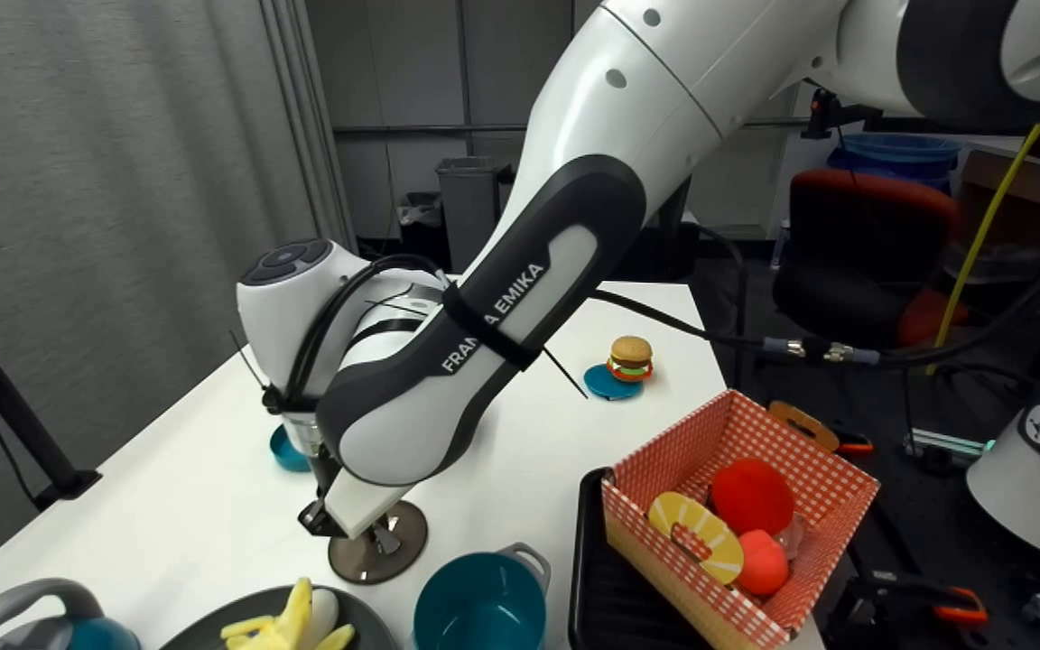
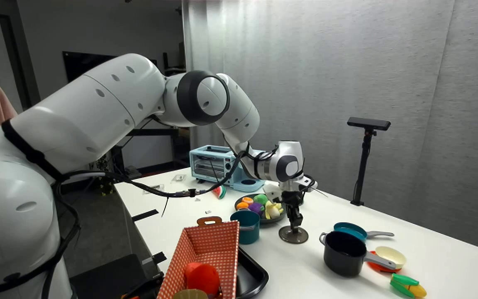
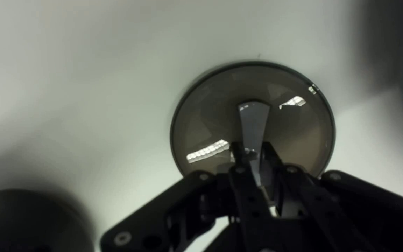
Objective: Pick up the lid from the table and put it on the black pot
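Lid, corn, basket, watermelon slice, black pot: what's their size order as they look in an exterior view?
Basket, though cut off by the frame
Black pot
Lid and corn, too alike to rank
Watermelon slice

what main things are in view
lid: 1, grey, on table
black pot: 1, black, near pan
pan: 1, teal, on table
bowl: 1, cream, near pan
corn: 1, yellow-green, near bowl
teal pot: 1, teal, near lid
dish: 1, dark, near lid
toy food: several, mixed, on dish
basket: 1, red-white, near teal pot
tray: 1, black, on table
toaster oven: 1, blue, on table
stand: 1, black, by curtain
arm: 1, white, above table
pincer: 1, black, gripping lid
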You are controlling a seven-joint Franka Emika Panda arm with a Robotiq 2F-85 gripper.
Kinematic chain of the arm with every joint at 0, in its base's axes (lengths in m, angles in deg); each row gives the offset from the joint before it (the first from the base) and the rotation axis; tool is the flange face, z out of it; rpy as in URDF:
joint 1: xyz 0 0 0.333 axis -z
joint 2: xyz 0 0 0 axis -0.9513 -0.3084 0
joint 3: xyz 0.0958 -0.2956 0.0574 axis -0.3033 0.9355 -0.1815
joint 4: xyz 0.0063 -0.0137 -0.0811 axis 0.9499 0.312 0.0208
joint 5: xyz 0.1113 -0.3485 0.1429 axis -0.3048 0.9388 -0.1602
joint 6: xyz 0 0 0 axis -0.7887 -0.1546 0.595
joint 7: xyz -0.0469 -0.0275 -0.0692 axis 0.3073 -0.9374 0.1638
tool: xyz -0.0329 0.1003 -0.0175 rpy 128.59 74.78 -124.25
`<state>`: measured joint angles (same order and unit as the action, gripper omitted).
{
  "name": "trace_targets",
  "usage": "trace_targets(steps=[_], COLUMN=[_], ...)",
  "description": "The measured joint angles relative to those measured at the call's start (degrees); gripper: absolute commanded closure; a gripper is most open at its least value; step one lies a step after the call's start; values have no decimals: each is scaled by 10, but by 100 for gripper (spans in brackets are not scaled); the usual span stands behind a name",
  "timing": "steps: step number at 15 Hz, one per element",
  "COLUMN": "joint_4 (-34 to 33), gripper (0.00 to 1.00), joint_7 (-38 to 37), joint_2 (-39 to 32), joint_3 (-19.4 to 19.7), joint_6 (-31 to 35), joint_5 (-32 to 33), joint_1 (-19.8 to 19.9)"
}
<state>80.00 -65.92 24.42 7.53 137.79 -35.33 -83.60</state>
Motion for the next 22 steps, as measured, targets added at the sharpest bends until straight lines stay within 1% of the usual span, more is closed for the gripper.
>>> trace_targets(steps=[7,15,22], joint_4=[5,43,52], gripper=[96,96,96], joint_7=[-10,-27,-28], joint_2=[12,51,73], joint_3=[17,40,48], joint_6=[6,34,38], joint_5=[0,0,1], joint_1=[1,1,-1])
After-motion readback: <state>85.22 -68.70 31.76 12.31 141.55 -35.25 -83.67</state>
